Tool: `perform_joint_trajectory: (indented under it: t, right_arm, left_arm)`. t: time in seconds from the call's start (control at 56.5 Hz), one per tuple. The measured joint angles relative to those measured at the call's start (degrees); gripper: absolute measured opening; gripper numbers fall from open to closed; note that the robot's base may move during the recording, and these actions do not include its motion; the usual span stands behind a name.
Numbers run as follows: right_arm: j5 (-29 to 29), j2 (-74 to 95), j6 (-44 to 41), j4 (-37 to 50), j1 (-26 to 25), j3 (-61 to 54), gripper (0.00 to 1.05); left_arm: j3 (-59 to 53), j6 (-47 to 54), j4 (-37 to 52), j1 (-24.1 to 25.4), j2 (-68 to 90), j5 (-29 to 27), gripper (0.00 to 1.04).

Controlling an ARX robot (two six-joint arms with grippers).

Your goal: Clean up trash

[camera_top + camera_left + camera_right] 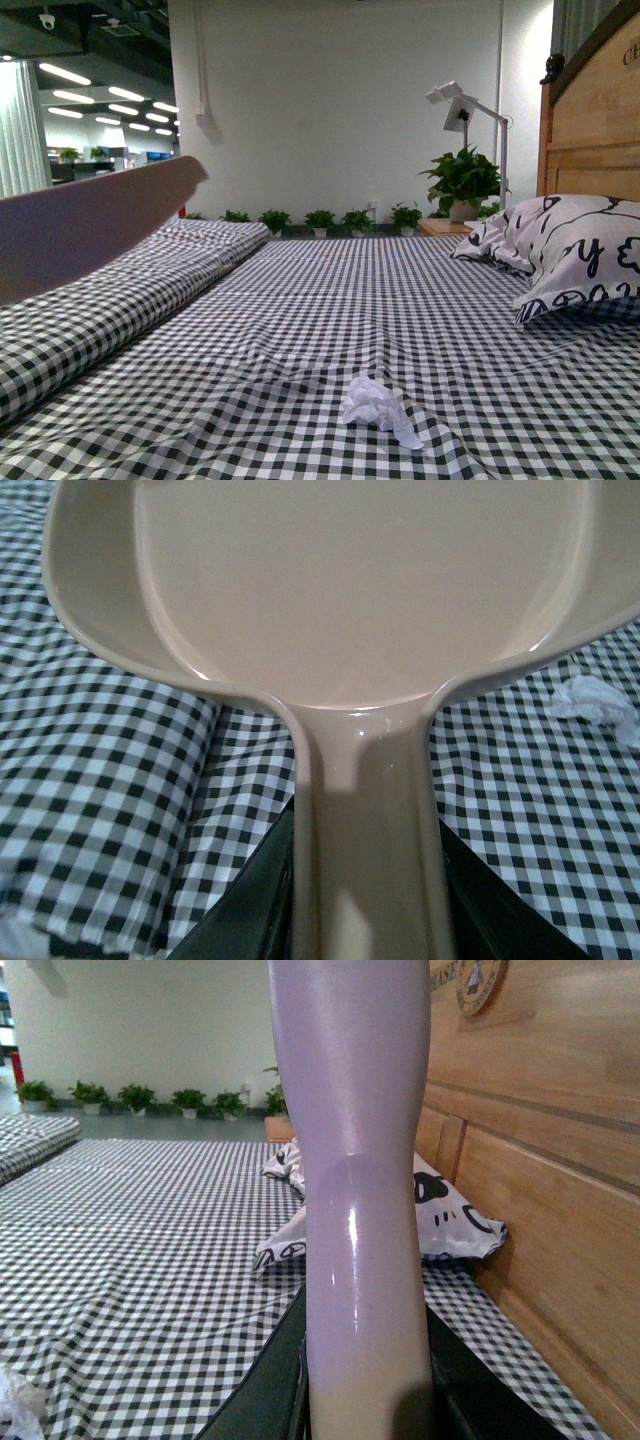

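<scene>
Trash (pixel 378 408) sits low in the middle of the front view, a little crumpled white wad on the checked bed (pixel 330 290), out in the open with nothing touching it. Left tool (pixel 368 920) is clamped on the neck of the dustpan (pixel 360 600), a dark jaw on either side, and the pan pokes in from the left edge of the front view. Right tool (pixel 368 1400) is closed round a lilac handle (pixel 365 1160) that fills the middle of its wrist view. Pillow (pixel 580 255) is at the right by the wooden headboard (pixel 595 120), well apart from the trash.
</scene>
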Motion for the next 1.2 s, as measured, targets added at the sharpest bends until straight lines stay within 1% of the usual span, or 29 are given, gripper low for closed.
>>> perform_joint_trajectory:
  t: [0.159, 0.248, 0.354, 0.478, 0.655, 0.85, 0.992, 1.205]
  right_arm:
    - [0.5, 0.09, 0.02, 0.0, -0.09, 0.0, 0.19]
    - [0.33, 0.07, 0.02, 0.02, -0.09, 0.0, 0.19]
    - [0.31, 0.07, 0.02, 0.0, -0.09, 0.0, 0.19]
    - [0.39, 0.09, 0.02, 0.0, -0.11, 0.0, 0.19]
    - [0.35, 0.09, 0.02, 0.0, -0.09, 0.0, 0.19]
    - [0.35, 0.09, 0.02, 0.0, -0.09, 0.0, 0.19]
    - [0.35, 0.09, 0.02, 0.0, -0.09, 0.0, 0.19]
    - [0.35, 0.09, 0.02, 0.0, -0.09, 0.0, 0.19]
  left_arm:
    - [3.91, 12.28, -0.35, -0.42, 8.68, 7.43, 0.27]
    - [5.14, 16.94, -1.57, -1.42, 11.87, 10.64, 0.27]
    - [6.05, 22.56, -5.29, -2.67, 14.75, 13.75, 0.27]
    - [6.54, 31.71, -11.34, -3.28, 19.19, 17.05, 0.27]
    - [8.0, 35.87, -15.56, -2.56, 22.01, 19.82, 0.27]
    - [8.79, 42.47, -22.67, -1.14, 23.21, 20.85, 0.27]
    - [8.76, 45.57, -22.21, -0.02, 24.3, 20.63, 0.27]
    - [8.76, 46.86, -19.85, 0.33, 26.75, 20.87, 0.27]
